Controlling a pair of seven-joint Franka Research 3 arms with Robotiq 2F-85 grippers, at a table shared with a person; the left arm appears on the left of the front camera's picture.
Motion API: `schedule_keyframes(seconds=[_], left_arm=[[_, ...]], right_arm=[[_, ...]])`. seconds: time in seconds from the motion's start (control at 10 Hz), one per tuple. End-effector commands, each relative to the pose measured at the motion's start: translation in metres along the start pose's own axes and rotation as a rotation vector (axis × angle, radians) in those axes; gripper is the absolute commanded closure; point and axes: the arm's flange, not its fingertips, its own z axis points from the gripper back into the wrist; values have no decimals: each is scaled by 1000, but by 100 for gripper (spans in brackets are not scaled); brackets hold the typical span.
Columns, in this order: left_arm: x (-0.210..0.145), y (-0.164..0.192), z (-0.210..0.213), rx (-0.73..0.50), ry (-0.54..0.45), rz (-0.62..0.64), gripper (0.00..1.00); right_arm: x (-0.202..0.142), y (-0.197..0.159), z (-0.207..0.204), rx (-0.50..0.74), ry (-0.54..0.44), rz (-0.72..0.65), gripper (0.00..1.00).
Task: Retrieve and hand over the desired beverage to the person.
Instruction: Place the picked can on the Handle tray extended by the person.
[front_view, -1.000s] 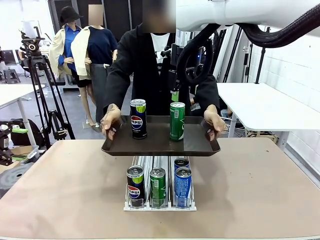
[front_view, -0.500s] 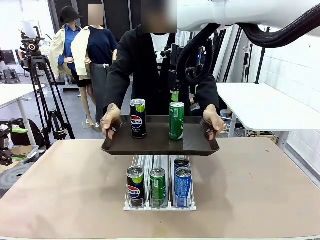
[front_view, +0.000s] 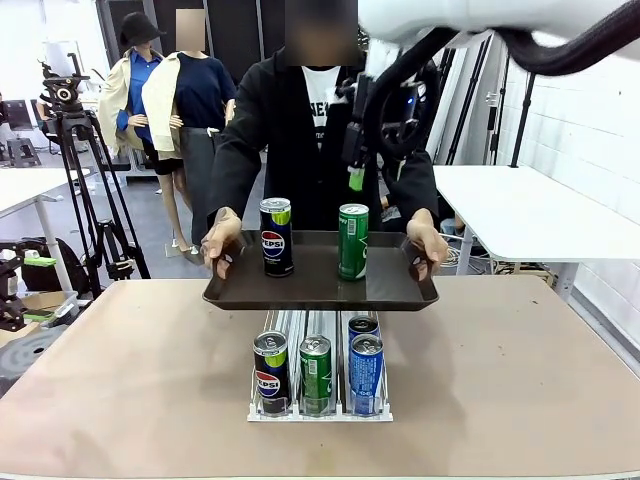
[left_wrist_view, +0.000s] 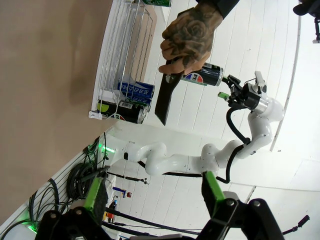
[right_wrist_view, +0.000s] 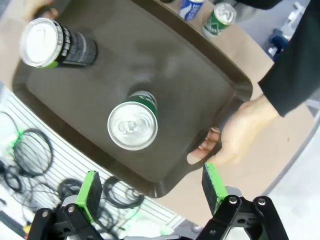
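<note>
Across the far side of the counter (front_view: 120, 370) stands the person (front_view: 300, 130) in a black open jacket over a white T-shirt, holding a dark brown tray (front_view: 320, 285) level above the counter with a hand at each end: one hand (front_view: 222, 238) on the tray's left rim, the other hand (front_view: 428, 242) on its right rim. Two cans stand upright on the tray, well apart: a black Pepsi can (front_view: 277, 237) toward the left and a green can (front_view: 353, 242) near the middle.

Above the green can hangs the right gripper (front_view: 357, 155), its green-padded fingers spread and grasping nothing; its white arm comes in from the upper right. From the right wrist, the green can's silver top (right_wrist_view: 132, 125) lies just left of centre between the released fingers, with the Pepsi can farther off at the upper left and the person's hand gripping the tray rim at the right.

On the counter, nearer than the tray and partly below it, sits a clear wire can rack (front_view: 320, 400) with three lanes: a Pepsi can (front_view: 270, 372) at the left, a green can (front_view: 315, 372) in the middle, and two blue cans (front_view: 366, 372) one behind the other at the right.

The left gripper (left_wrist_view: 152, 192) is released too, fingers wide and empty, seen from its own wrist camera well away from the rack and tray.
</note>
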Motion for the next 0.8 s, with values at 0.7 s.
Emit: schedule_keyframes(seconds=[0.7], left_arm=[[-4,-1,1,6,2,-1,0]], right_arm=[[-174,-119,-9,404,-176,-413,0]])
